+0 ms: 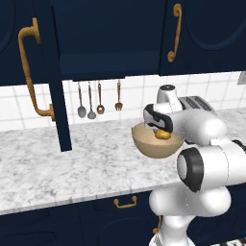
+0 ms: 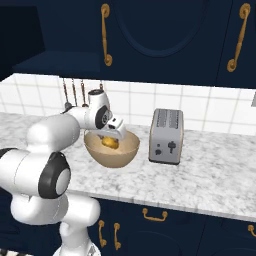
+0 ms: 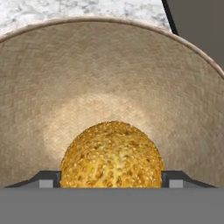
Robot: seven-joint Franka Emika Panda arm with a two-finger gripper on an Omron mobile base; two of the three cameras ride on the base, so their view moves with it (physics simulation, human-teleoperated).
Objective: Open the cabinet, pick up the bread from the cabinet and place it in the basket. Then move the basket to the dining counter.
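Over basket (image 1: 154,146), claw (image 3: 112,177) gripping bread (image 3: 112,155).

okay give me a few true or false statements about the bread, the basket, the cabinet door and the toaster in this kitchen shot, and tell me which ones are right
1. The bread sits between the end effector fingertips, over the inside of the basket. True.
2. The basket stands on the floor. False: it rests on the marble counter with the brass-handled drawers.
3. The cabinet door on the left stands swung open. True.
4. The toaster lies inside the basket. False: it stands on the counter beside the basket, apart from it.
5. Utensils hang on the tiled wall under the cabinets. True.
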